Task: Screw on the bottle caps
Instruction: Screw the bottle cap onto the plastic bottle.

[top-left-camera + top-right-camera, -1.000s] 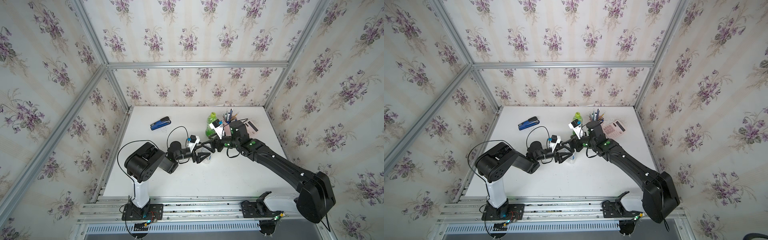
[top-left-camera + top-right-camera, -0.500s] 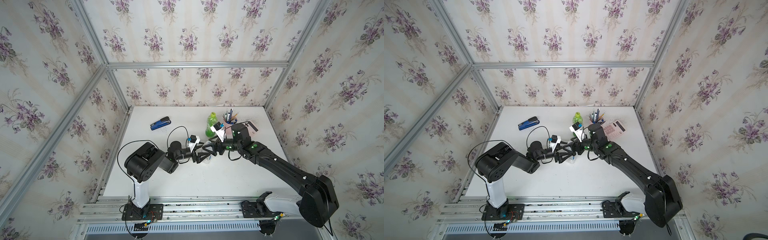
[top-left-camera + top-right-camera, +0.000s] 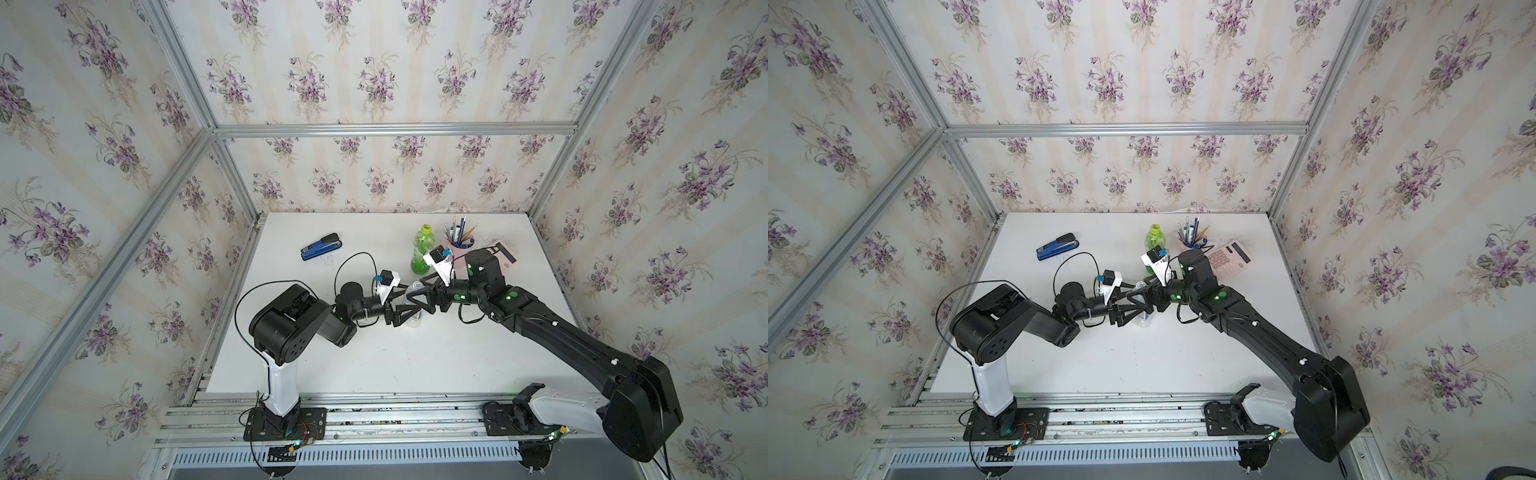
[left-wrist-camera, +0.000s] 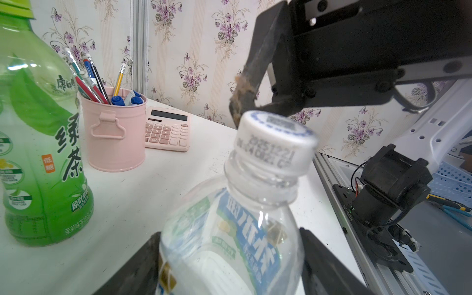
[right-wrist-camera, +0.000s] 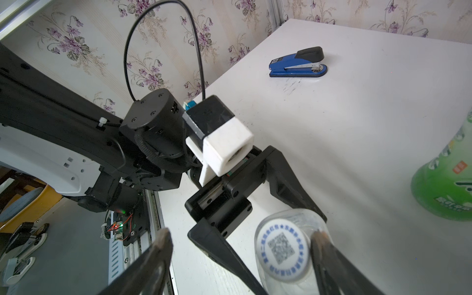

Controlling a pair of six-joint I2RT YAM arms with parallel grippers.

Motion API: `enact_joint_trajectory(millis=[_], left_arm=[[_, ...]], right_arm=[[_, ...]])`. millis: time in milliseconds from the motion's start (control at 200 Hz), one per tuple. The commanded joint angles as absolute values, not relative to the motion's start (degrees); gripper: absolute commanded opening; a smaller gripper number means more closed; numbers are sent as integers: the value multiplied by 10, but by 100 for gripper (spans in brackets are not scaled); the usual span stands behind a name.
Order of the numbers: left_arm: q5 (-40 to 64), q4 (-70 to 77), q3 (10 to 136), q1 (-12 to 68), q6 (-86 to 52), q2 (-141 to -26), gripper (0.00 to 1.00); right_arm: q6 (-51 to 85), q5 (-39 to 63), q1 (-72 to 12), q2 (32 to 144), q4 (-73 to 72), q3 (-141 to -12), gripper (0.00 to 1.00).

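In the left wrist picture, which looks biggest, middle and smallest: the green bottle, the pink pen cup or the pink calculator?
green bottle, closest to the camera, which helps
pink pen cup
pink calculator

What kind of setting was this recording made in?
Probably a staged office-desk test cell rather than a real office: a white table boxed in by floral wallpaper panels on aluminium framing, dressed with a stapler, pen cup and pink calculator.

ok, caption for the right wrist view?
Open right gripper straddles the white cap on the clear bottle, which the left gripper holds.
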State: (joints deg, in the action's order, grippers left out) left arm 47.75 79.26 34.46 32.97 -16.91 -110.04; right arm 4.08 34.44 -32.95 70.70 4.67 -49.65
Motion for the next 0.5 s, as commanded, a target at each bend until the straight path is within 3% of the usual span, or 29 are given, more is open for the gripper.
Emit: enact_joint_trajectory(millis=[0,495], left_arm=[[452,657,339,329,-163,-1109,81],[453,659,340,329,-165,-1111,81]], right_arm=[[43,363,-330,697,61,-492,84],[48,448,-330,654,95,-457,83]])
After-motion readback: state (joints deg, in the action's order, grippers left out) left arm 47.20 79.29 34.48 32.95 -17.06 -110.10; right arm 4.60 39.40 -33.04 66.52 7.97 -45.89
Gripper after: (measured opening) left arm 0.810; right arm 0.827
